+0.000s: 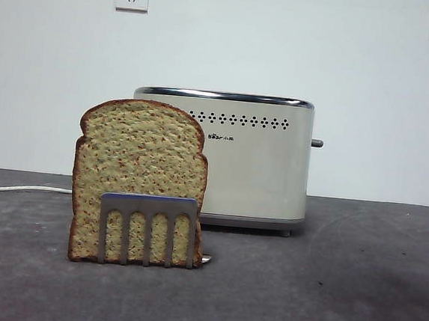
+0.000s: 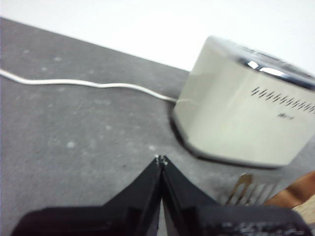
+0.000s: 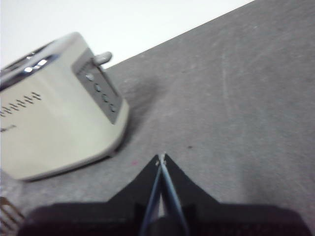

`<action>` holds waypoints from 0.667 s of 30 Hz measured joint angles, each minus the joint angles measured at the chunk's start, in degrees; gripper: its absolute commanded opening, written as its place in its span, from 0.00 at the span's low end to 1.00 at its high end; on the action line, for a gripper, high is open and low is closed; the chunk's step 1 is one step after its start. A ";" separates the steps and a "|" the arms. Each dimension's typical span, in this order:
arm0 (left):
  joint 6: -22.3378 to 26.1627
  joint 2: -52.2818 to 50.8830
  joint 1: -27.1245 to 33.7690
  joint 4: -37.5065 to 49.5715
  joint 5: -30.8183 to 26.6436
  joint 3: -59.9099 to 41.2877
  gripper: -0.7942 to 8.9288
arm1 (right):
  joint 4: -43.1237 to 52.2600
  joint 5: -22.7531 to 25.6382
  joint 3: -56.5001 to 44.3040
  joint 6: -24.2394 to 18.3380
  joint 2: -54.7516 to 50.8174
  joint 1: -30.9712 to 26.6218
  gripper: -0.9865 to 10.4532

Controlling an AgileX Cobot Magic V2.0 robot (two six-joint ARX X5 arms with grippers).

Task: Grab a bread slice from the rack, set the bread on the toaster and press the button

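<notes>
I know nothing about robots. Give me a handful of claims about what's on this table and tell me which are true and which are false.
1. The slice of bread stands upright in the rack. True.
2. The bread is already in the toaster. False: it sits in the rack, in front of the toaster.
3. The button sticks out of the toaster's narrow side. True.
4. The left gripper holds the bread. False: its jaws are shut on nothing, above the table.
5. The right gripper is pressing the button. False: it hangs apart from the toaster, jaws shut.
</notes>
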 measured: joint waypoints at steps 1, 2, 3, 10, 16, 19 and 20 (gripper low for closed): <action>-0.11 0.00 0.00 -0.63 0.13 1.36 0.07 | -0.04 -0.22 0.96 0.22 0.52 0.00 0.08; -0.15 0.00 0.00 -1.09 0.17 2.47 0.07 | -0.04 -0.28 1.86 0.37 0.96 0.00 0.08; -0.24 0.00 0.00 -1.44 0.20 3.58 0.07 | -0.02 -0.31 2.86 0.44 1.46 0.00 0.08; -0.20 3.85 0.00 -4.55 4.20 12.41 0.07 | -1.57 -2.86 12.87 0.68 9.25 0.00 0.08; 2.78 12.28 0.00 -8.31 11.85 21.07 0.07 | -8.20 -9.57 24.72 -3.34 19.15 0.00 0.08; 6.23 17.40 0.00 -11.93 16.50 26.12 0.07 | -14.14 -12.87 31.39 -7.26 24.33 0.00 0.08; 7.85 19.32 0.00 -13.66 18.08 28.09 0.07 | -16.52 -13.84 33.94 -8.83 26.18 0.00 0.08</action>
